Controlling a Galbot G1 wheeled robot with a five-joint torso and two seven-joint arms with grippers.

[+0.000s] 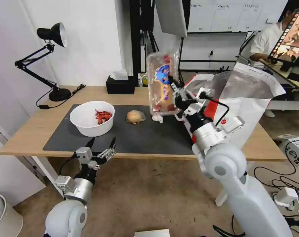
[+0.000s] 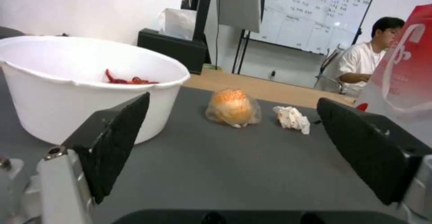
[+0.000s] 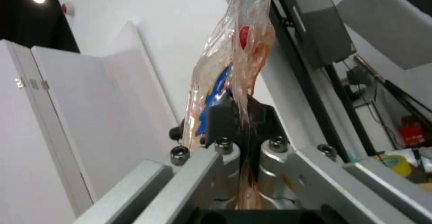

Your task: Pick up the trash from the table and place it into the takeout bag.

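Carrying the clear plastic tray point(image 1: 162, 84): right pincer point(image 1: 173, 86) is clamped on its edge, tray held upright in the air, red scraps and a blue label visible through the plastic. In the right wrist view the black pads point(image 3: 225, 117) pinch the folded plastic edge with no gap between them.

Takeout bag point(image 1: 254, 98) stands just beyond and to the outer side of the right pincer, mouth open, foil lining showing. Tray is not yet over the opening.

Step in hand, as I judge it: transfer of the first item to the bag. Next move calls for swinging the tray across above the bag rim, then lowering before release; the tray is tall and flimsy and may catch the rim.

Left pincer point(image 1: 101, 146) hovers at the near edge of the worktop point(image 1: 31, 131), fingers spread wide, empty. Ahead of it on the dark mat point(image 1: 149, 135): white bowl point(image 2: 85, 82) closest, wrapped bun point(image 2: 233, 107) farther on, crumpled tissue point(image 2: 293, 118) just beside the bun.
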